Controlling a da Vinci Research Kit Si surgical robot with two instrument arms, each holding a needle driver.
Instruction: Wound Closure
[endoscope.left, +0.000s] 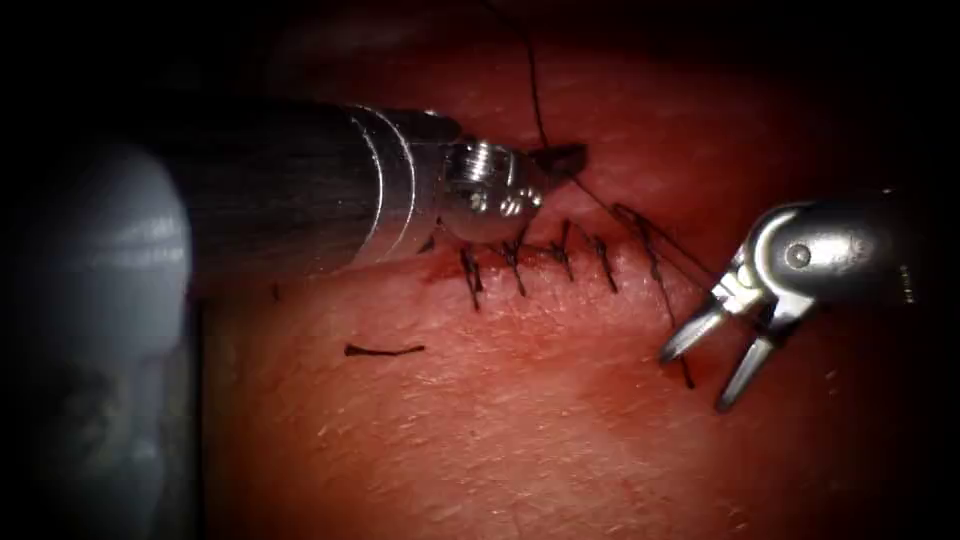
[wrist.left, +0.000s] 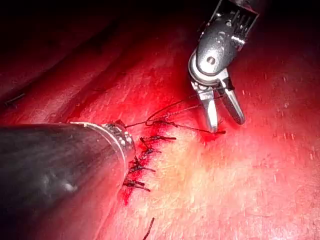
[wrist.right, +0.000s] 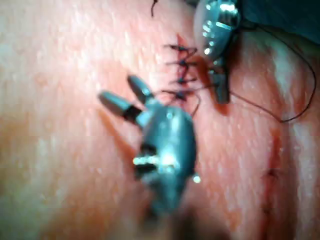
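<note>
- Left arm's shaft (endoscope.left: 280, 185) is lying nearest the endoscope, running in from the picture's left and ending just above the stitched cut (endoscope.left: 540, 262).
- Left tool (endoscope.left: 560, 160) is sitting with its fingers clenched on the thread (endoscope.left: 535, 95) at the upper edge of the cut; a strand is running up and away from the tip, another is slanting down toward the last stitch (endoscope.left: 650, 255).
- Right tool (endoscope.left: 705, 365) is hovering at the right end of the cut with its fingers (endoscope.left: 690, 335) released and grasping nothing; the loose strand is passing just beside them. In the left wrist view the same tool (wrist.left: 225, 117) is hanging open over the end stitch.
- Stitch row (endoscope.left: 515, 265) is crossing the cut in several dark bars; red fluid (endoscope.left: 440, 272) is pooling at its left end. A cut end of thread (endoscope.left: 385, 350) is lying free on the tissue (endoscope.left: 520, 430) below the cut.
- Needle: cannot be made out in any view, so whether it is in the tissue cannot be told.
- Risk (judgement): too much pull from the left tool could drag the strand hard through the tissue edge and tear the last stitch out.
- Risk (judgement): open right fingers standing so near the slack strand could snag it or cut it unintentionally.
- Risk (judgement): an unseen needle on the far end of the thread could catch the tissue.
</note>
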